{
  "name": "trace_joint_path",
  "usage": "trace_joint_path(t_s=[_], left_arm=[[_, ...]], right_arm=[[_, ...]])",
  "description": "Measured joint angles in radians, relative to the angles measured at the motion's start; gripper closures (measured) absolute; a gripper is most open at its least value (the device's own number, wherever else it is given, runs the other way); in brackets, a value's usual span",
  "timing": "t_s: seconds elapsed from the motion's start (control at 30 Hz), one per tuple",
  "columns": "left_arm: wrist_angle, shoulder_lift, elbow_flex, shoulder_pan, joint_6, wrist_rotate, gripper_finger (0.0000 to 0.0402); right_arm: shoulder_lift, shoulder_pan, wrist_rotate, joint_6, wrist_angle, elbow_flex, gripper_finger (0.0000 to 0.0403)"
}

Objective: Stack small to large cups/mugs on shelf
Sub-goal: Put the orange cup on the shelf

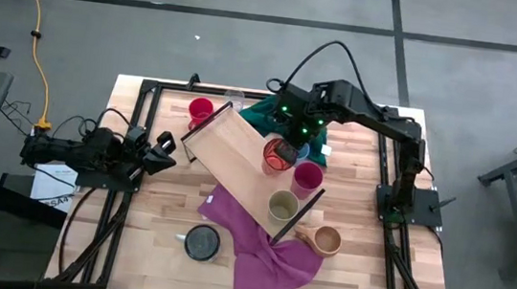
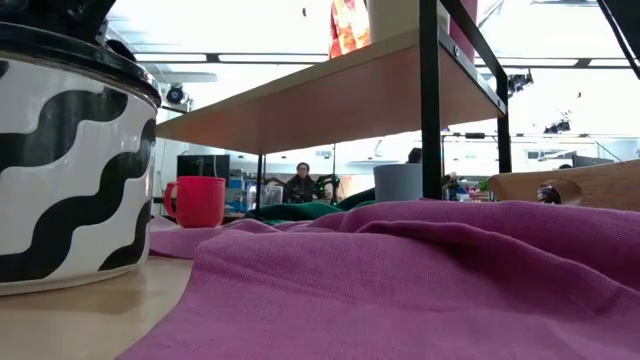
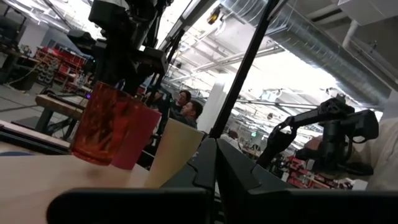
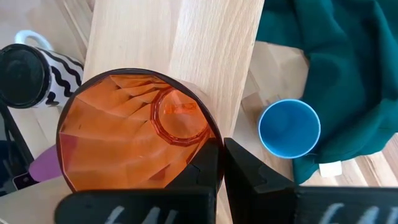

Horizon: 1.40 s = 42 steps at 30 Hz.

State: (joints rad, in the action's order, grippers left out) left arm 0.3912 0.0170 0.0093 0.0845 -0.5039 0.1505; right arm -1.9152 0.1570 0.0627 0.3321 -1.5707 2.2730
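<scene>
The shelf (image 1: 238, 157) runs diagonally across the table. My right pincer (image 1: 285, 145) is clamped on the upright orange cup's (image 1: 280, 154) rim at the shelf's far edge.

The high camera looks straight down on the whole surface (image 1: 166, 202). The low one sits on it, close behind the purple cloth (image 2: 420, 280), facing under the shelf (image 2: 330, 100). The right wrist camera looks steeply down into the orange cup (image 4: 140, 149); the left wrist's sees it level (image 3: 99, 124).
</scene>
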Motion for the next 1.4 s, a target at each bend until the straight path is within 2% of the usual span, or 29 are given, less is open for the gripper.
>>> trace_joint_path(t_s=[1.4], left_arm=[[0.000,0.000,0.000,0.000,-0.001,0.000,0.0401]], right_arm=[[-0.003,0.006,0.046,0.008,0.000,-0.046,0.0403]])
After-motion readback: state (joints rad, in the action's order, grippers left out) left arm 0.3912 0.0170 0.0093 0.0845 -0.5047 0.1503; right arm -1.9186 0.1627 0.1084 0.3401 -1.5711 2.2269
